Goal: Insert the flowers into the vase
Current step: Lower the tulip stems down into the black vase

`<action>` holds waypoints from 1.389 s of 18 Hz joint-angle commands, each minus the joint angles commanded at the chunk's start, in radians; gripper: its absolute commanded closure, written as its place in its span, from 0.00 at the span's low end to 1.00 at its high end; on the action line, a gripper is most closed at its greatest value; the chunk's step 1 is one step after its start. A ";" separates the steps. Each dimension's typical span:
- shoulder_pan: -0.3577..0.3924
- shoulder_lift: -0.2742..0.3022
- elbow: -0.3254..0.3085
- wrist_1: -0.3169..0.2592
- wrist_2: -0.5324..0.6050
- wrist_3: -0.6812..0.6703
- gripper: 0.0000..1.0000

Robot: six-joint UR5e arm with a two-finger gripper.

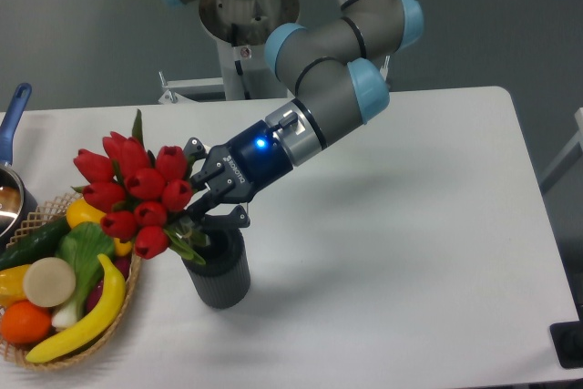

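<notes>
The flowers (pixel 137 191) are a bunch of red tulip buds with green leaves, tilted to the left over the basket's edge. Their stems run down to the right toward the mouth of the vase (pixel 219 269), a dark grey ribbed cylinder standing upright on the white table. My gripper (pixel 202 211) is just above the vase's mouth, shut on the stems of the flowers. The stem ends are hidden behind the fingers and the vase rim, so I cannot tell how deep they sit inside.
A wicker basket (pixel 109 334) with toy fruit and vegetables, among them a banana (pixel 86 321) and an orange (pixel 25 321), stands at the front left, close to the vase. A pot with a blue handle (pixel 14 111) is at the left edge.
</notes>
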 joint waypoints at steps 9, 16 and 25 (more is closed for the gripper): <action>0.026 -0.048 0.005 0.002 0.008 0.037 0.65; 0.029 -0.055 0.002 0.002 0.009 0.051 0.27; 0.029 -0.052 0.006 0.005 0.092 0.051 0.00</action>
